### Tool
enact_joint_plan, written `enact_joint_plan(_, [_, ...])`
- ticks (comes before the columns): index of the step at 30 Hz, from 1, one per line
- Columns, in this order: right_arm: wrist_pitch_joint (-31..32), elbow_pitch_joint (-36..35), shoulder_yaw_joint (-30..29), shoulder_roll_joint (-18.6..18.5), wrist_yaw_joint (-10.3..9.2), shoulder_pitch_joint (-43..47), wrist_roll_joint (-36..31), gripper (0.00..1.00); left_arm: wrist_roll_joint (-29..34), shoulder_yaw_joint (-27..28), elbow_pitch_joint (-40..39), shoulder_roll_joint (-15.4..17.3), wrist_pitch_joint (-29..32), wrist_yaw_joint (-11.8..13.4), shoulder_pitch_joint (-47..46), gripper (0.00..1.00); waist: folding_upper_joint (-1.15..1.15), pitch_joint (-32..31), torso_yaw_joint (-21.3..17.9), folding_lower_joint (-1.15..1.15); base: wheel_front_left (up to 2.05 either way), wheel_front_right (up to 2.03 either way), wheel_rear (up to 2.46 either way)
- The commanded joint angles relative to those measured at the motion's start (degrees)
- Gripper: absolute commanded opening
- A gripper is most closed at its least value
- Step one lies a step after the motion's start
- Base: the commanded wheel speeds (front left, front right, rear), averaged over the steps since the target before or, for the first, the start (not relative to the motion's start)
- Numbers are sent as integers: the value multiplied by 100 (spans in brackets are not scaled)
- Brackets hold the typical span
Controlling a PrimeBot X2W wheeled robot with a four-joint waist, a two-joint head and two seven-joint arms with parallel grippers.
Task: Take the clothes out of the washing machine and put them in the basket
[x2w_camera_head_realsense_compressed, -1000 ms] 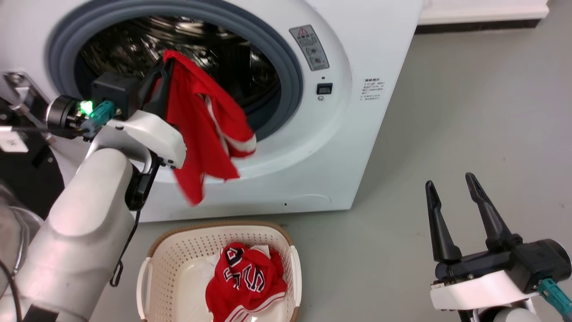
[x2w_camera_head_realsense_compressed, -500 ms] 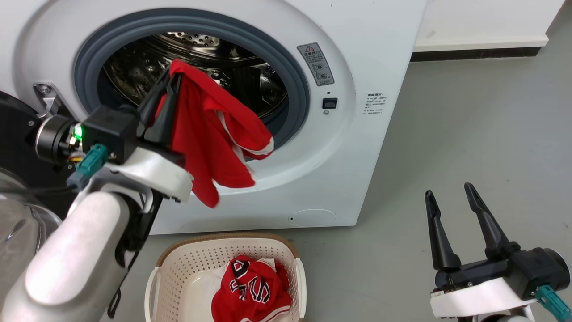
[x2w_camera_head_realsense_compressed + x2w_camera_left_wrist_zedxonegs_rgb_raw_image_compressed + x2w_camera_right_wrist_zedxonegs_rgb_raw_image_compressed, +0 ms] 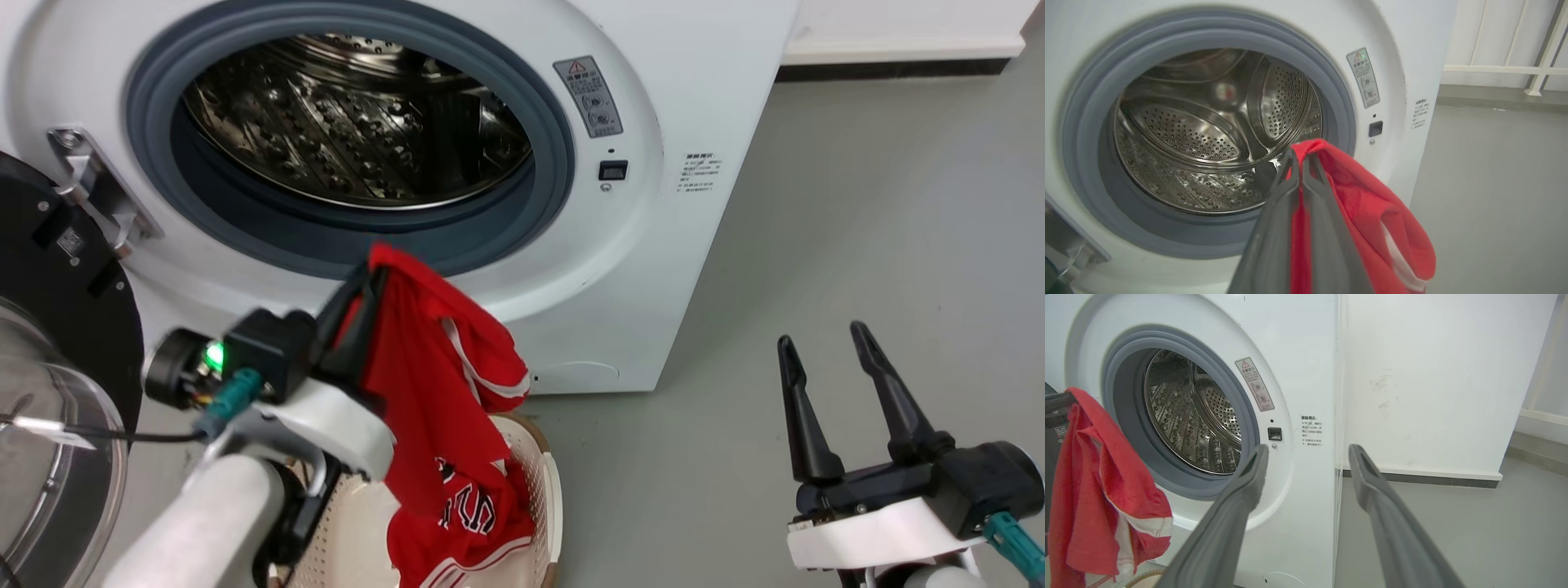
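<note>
We had the left gripper (image 3: 363, 278) pinched tight on a red garment (image 3: 416, 367), hanging in front of the washing machine (image 3: 653, 245) w/ its btm end over the basket (image 3: 553, 506). A lettered garment (image 3: 472, 513) lay in that basket. Our right gripper (image 3: 822, 332) stood spread wide, holding nothing, over the floor (image 3: 816, 204).

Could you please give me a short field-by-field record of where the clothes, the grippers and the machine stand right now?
left gripper: shut on a red garment that hangs above the basket
right gripper: open, holding nothing, over the floor
basket: holds a lettered red garment
washing machine: door open, steel drum exposed
</note>
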Motion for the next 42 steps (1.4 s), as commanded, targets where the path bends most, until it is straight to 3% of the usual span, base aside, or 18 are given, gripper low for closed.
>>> enact_joint_plan(1, [-14, -30, -13, 4, -4, -101, 3, 100, -16, -49, 78, -38, -51, 17, 141, 0, 0, 95, -19, 0, 0, 0, 0])
enact_joint_plan(14, [-14, -199, -60, 4, -4, -673, -83, 100, -227, -390, 1581, -485, -354, -404, 163, 0, 0, 1218, -151, 0, 0, 0, 0])
enact_joint_plan(30, [-14, -422, -147, 5, -4, -1536, 102, 100, -292, -620, 5092, -1125, -559, -1261, -1132, 0, 0, 2866, -601, 0, 0, 0, 0])
enact_joint_plan(42, [-13, -489, -336, 5, -4, -1805, 213, 100, -176, -959, 6903, -1493, -175, -1610, -2127, 0, 0, 3587, -779, 0, 0, 0, 0])
